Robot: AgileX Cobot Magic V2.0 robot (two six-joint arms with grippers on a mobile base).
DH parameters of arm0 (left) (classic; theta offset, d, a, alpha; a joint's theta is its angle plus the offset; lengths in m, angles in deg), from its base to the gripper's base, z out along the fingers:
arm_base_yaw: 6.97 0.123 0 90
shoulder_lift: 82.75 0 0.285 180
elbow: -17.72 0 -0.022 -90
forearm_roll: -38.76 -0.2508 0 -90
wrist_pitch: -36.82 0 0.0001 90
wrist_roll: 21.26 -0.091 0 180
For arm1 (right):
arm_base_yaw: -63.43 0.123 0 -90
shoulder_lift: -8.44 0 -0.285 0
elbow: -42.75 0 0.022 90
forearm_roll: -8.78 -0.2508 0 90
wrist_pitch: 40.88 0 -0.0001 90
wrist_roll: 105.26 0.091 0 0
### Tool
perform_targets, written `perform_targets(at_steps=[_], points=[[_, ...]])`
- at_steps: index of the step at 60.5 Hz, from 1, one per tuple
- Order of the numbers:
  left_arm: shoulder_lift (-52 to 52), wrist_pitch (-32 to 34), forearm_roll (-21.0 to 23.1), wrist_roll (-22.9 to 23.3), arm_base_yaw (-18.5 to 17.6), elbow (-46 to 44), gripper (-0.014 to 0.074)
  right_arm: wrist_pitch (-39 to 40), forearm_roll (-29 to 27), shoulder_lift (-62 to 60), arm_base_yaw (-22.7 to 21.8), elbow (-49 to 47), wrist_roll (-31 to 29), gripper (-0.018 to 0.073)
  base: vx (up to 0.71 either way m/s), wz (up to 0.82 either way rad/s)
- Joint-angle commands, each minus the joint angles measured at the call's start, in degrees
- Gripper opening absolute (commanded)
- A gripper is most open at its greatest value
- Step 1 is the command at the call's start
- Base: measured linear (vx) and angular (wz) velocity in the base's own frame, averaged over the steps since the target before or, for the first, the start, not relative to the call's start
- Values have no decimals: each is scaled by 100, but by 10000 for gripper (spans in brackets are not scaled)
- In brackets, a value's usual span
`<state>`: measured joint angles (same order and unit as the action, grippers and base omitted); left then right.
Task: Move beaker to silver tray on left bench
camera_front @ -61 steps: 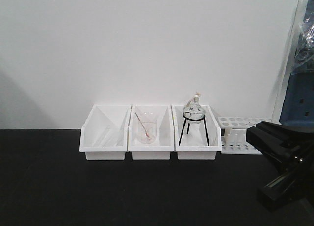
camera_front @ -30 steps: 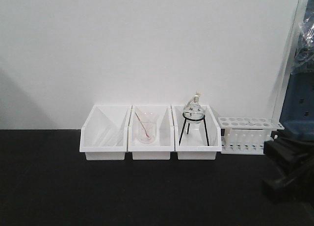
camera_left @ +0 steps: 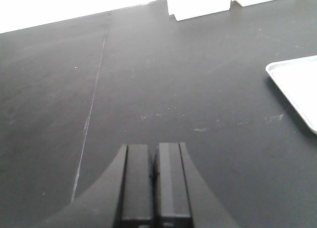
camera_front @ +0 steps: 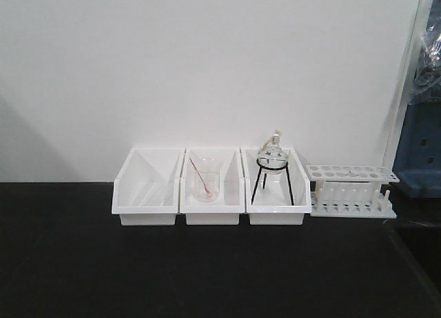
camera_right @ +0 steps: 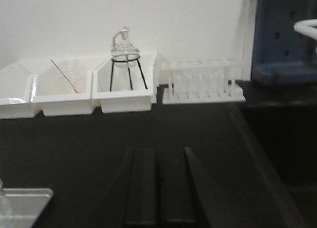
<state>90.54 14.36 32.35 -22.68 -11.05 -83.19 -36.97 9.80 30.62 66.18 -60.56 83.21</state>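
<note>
The silver tray (camera_left: 297,87) shows only as a pale corner at the right edge of the left wrist view. Its corner (camera_right: 27,201) also shows at the bottom left of the right wrist view. A sliver of clear glass (camera_right: 2,203) stands on it at the frame's edge, with too little showing to tell whether it is the beaker. My left gripper (camera_left: 154,148) is shut and empty over bare black bench, left of the tray. My right gripper (camera_right: 157,151) is shut and empty, to the right of the tray. Neither gripper appears in the front view.
Three white bins (camera_front: 148,187) stand in a row against the wall. The middle one holds a glass beaker with a pink-red rod (camera_front: 205,183); the right one holds a round flask on a black tripod (camera_front: 271,159). A white test-tube rack (camera_front: 351,190) and a blue unit (camera_front: 422,152) stand further right.
The black right arm, which filled the lower right of the front view a second ago, has drawn back out of that view. The bins and glassware have not moved.
</note>
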Motion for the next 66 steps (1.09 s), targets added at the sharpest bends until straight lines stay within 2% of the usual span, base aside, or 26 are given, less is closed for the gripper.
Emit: perform_targets(at_steps=[1,11,22,66], points=[[40,471,-10,11,-20,114,1,-253,184,-600,-267,102,272,-14,0,0],[40,471,-10,11,-20,114,1,-1248,191,-1604,-348,261,211,-13,0,0],[40,471,-10,11,-20,114,1,-1100,471,-1574,-377,261,211,-13,0,0],[40,471,-10,11,-20,114,1,-1099,450,-1574,-377,261,211,-13,0,0]])
